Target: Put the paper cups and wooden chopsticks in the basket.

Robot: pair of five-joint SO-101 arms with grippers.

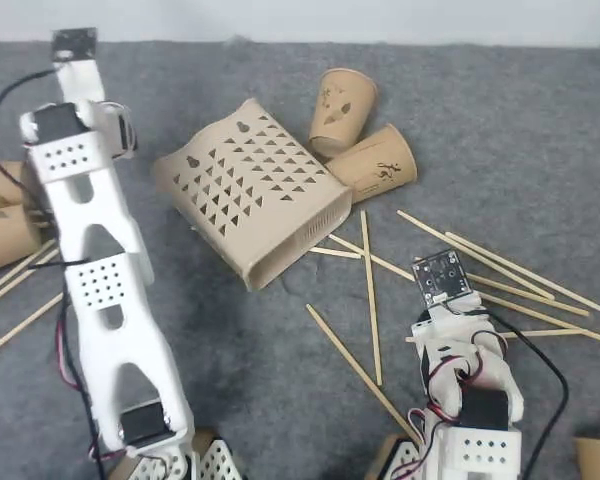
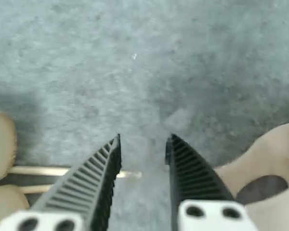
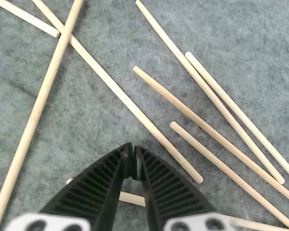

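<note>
The tan perforated basket (image 1: 250, 190) lies tipped on the grey carpet, and its wall (image 2: 269, 163) is seen in the left wrist view. Two paper cups (image 1: 342, 108) (image 1: 380, 162) lie just beyond it. More cups (image 1: 0, 215) lie at the left edge, beside chopsticks (image 1: 20, 270). Several wooden chopsticks (image 1: 370, 295) are scattered in front of and right of the basket. My left gripper (image 2: 142, 144) hangs open over bare carpet between a cup (image 2: 0, 144) and the basket. My right gripper (image 3: 134, 147) is shut and empty above loose chopsticks (image 3: 159, 134); one chopstick (image 3: 130, 198) passes beneath its fingers.
The left arm (image 1: 90, 270) stretches along the left side of the carpet. The right arm (image 1: 460, 370) stands at the front right, with a black cable (image 1: 550, 370) trailing beside it. Brown cardboard pieces (image 1: 595, 458) lie at the front edge.
</note>
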